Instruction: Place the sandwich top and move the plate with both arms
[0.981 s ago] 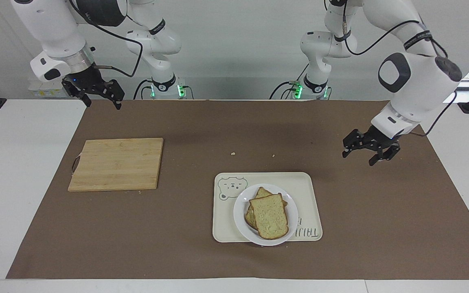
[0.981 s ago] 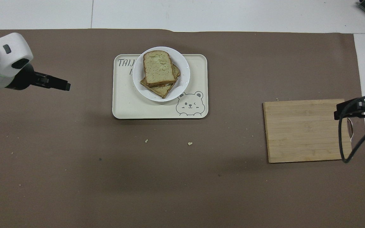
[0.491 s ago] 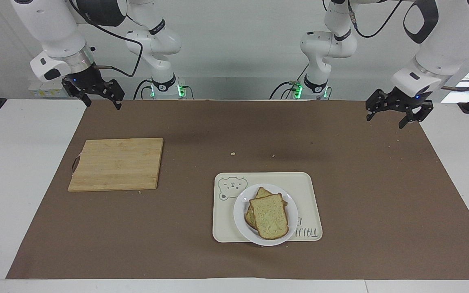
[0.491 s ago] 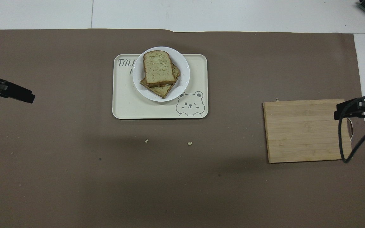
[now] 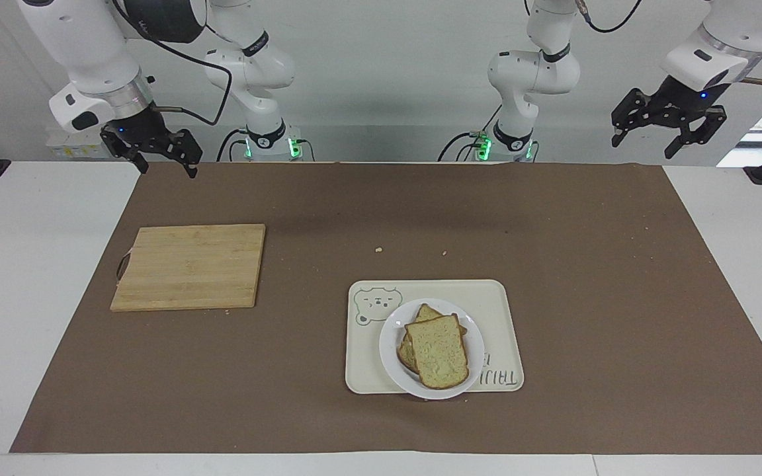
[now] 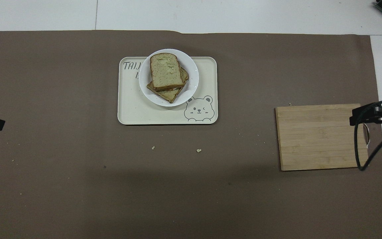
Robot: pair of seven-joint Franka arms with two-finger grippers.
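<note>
Sandwich top: the sandwich top (image 5: 438, 351) is seen lying on the toasted slice (image 5: 424, 313), both on the plate (image 5: 389, 360)
Plate: it is set on the cream tray (image 5: 501, 311) (toward the tray's edge farther from the robots), overhanging that edge slightly, well apart from the cutting board (image 5: 189, 266)
Left gripper: the left gripper (image 5: 667, 121) is held high over the mat's left side at the left arm's end, fingers spread, nothing gripped
Right gripper: the right gripper (image 5: 156, 149) is held in the air over the right side of the brown mat (image 5: 619, 297) at the right arm's end, fingers (image 5: 190, 161) spread and empty
Step in hand: both parts of the task are judged complete, and the arms are being parked
How to do it well: the arms are best kept high and clear of the tray, so that the stacked slices are not nudged; the fingers should be left released
Changed since a second ago: the left gripper has been raised and pulled back from low over the mat beside the tray; the right gripper, plate and bread are unmoved
</note>
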